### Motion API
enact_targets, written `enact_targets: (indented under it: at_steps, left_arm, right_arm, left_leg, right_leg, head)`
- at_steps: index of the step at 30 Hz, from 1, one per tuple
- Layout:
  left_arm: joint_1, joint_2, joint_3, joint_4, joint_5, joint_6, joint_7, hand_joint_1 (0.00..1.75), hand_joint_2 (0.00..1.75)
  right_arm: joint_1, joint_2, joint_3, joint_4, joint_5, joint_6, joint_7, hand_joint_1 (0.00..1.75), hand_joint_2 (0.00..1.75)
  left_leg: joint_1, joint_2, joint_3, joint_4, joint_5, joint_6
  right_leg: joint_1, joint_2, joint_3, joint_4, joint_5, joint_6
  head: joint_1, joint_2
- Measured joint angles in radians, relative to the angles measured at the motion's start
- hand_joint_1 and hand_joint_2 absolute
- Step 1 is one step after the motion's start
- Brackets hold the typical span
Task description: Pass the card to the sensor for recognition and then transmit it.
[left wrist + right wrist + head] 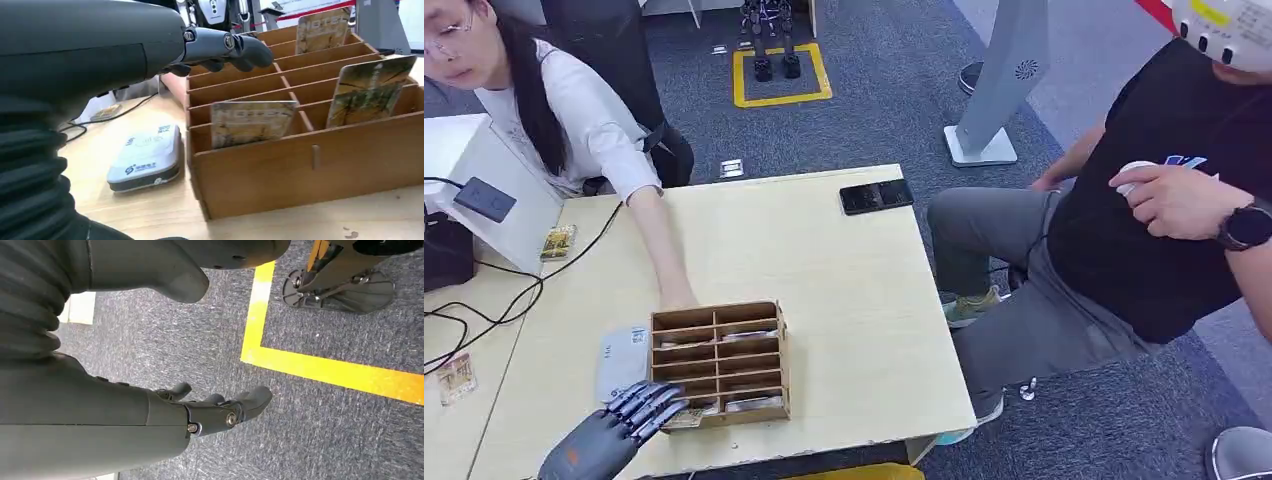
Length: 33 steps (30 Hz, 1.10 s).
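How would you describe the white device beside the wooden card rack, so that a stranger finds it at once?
Start at the pale wooden table and find the wooden rack near its front edge. The device lies flat on the table just left of the rack, by the left robot hand. It is a white, rounded, dark-edged slab with blue print, unlike the patterned cards standing in the rack.

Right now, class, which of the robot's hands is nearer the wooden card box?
Left. The left hand reaches the near corner of the wooden card box on the table; the right hand hangs over the carpet, away from it.

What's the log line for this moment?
left hand: open, at rack front, no card held | right hand: hanging, empty | cards: in rack
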Motion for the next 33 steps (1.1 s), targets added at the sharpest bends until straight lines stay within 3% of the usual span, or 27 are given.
enact_targets:
  at_steps: [5,12,25,33]
  left_arm:
    - [-0.018,-0.034,-0.018,0.026,-0.038,0.019,0.017,0.00,1.75]
    - [-0.078,-0.124,-0.053,0.090,-0.090,0.056,0.055,0.00,1.75]
    - [-0.093,-0.164,-0.065,0.134,-0.105,0.074,0.071,0.00,1.75]
    - [-0.122,-0.225,-0.066,0.163,-0.188,0.104,0.124,0.00,1.75]
  right_arm:
    - [0.000,0.000,0.000,0.000,-0.004,-0.002,0.000,0.00,1.75]
    - [0.000,0.003,0.000,0.000,-0.005,-0.003,0.000,0.00,1.75]
    - [0.001,0.004,0.000,0.000,-0.005,-0.003,0.000,0.00,1.75]
    - [0.002,0.005,0.000,0.000,-0.005,-0.004,0.000,0.00,1.75]
  left_leg:
    - [0.000,0.000,0.000,0.000,0.000,0.000]
    - [0.000,0.000,0.000,0.000,0.000,0.000]
    - [0.000,0.002,0.000,0.000,0.000,0.000]
    - [0.000,0.002,0.000,0.000,0.000,0.000]
  right_leg:
    - [0.000,0.000,0.000,0.000,0.000,0.000]
    - [0.000,0.000,0.000,0.000,0.001,0.001]
    - [0.000,0.001,-0.001,0.000,0.001,0.001]
    - [0.000,0.001,-0.001,0.000,0.001,0.001]
  head:
    - [0.000,0.000]
    - [0.000,0.000]
    - [0.000,0.000]
    - [0.000,0.000]
